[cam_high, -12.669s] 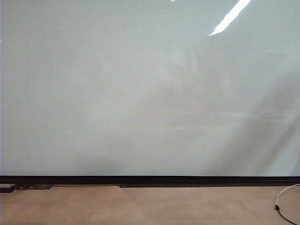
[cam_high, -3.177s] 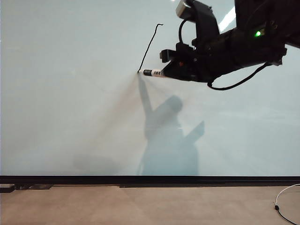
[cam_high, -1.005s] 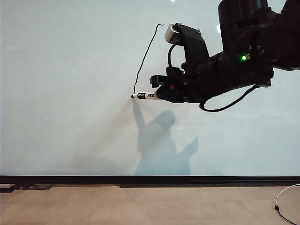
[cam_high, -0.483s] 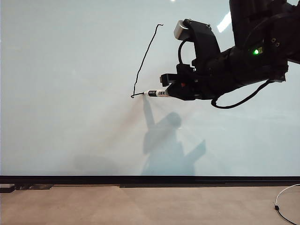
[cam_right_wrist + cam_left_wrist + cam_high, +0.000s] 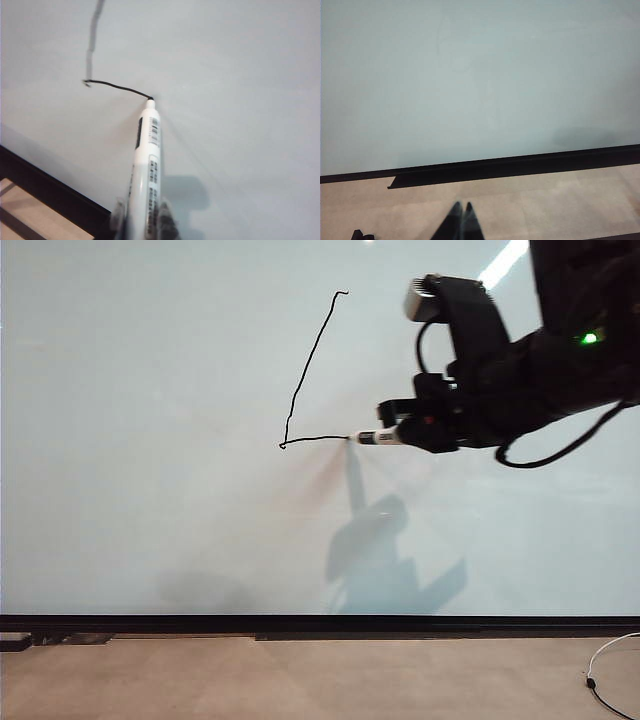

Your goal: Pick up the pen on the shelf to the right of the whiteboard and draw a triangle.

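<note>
Just ahead of the right gripper [image 5: 405, 436], whose fingers are clamped on the barrel of the pen [image 5: 146, 165], the tip touches the whiteboard [image 5: 150, 520] at the end of a short base stroke. Of the triangle [image 5: 305, 380], 1 side and part of the base are drawn; the rest of the base and the closing side remain. The left gripper [image 5: 460, 222] sits low near the board's bottom edge, fingertips together, holding nothing.

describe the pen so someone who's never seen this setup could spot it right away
Look at the big pale whiteboard filling the wall, then at the black right pincer reaching in from the right. The pen sticks out of it, tip touching the end of the black drawn line; it is the only slim white printed barrel there.
</note>
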Tool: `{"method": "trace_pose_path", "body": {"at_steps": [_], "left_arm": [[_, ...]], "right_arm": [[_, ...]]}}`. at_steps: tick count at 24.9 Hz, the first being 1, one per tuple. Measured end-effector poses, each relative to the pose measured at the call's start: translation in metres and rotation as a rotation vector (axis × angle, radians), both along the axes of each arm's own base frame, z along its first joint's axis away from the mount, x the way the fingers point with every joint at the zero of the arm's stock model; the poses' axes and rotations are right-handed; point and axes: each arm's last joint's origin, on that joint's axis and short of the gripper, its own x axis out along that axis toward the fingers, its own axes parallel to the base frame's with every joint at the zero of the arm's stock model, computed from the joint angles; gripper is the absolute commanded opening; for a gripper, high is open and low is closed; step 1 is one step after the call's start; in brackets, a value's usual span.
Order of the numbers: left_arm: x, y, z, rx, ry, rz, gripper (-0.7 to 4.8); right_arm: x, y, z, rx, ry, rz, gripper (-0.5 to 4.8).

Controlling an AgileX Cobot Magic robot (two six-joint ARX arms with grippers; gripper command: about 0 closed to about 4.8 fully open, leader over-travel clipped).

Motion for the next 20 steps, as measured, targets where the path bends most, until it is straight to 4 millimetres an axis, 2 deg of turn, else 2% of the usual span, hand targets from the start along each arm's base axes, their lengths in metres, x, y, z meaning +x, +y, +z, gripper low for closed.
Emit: {"method": "trace_pose_path", "body": {"at_steps": [10,20], "left_arm": [[0.000,0.000,0.000,0.000,0.000,0.000,-0.05],[0.000,0.000,0.000,0.000,0.000,0.000,-0.05]], "right_arm": [[-0.013,-0.029,-0.004,-0.009,0.001,-0.111,-0.07],[-0.012,-0.034,-0.004,-0.026,-0.002,-0.130,-0.07]]}}
